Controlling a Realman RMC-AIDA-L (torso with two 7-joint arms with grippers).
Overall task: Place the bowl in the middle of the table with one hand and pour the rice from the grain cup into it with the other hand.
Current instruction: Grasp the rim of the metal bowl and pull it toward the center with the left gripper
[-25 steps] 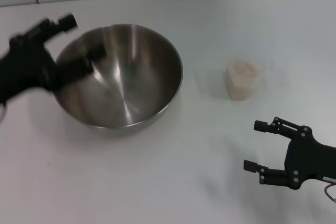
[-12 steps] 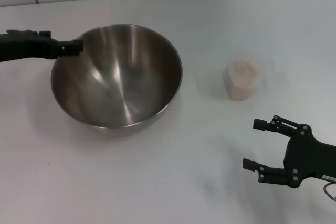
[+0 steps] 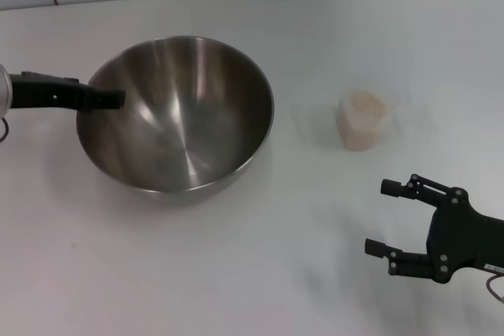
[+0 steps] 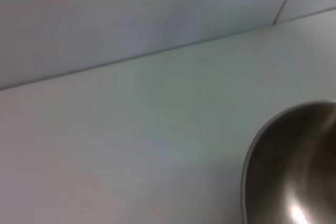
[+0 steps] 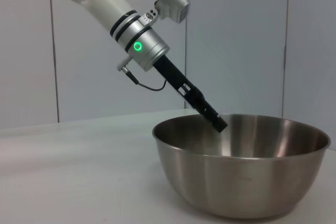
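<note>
One arm has shifted: the left gripper (image 3: 110, 98) now hangs lower at the bowl (image 3: 177, 112) rim, jaws unreadable, bowl unmoved left of mid-counter (image 3: 236, 273). Right gripper (image 3: 394, 222) waits, jaws wide, short of the grain cup (image 3: 365, 120) of rice (image 3: 365, 102), so pouring looks some way off.

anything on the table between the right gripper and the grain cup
No. In the head view the table is bare between the open right gripper and the grain cup; the bowl sits off to the left.
</note>
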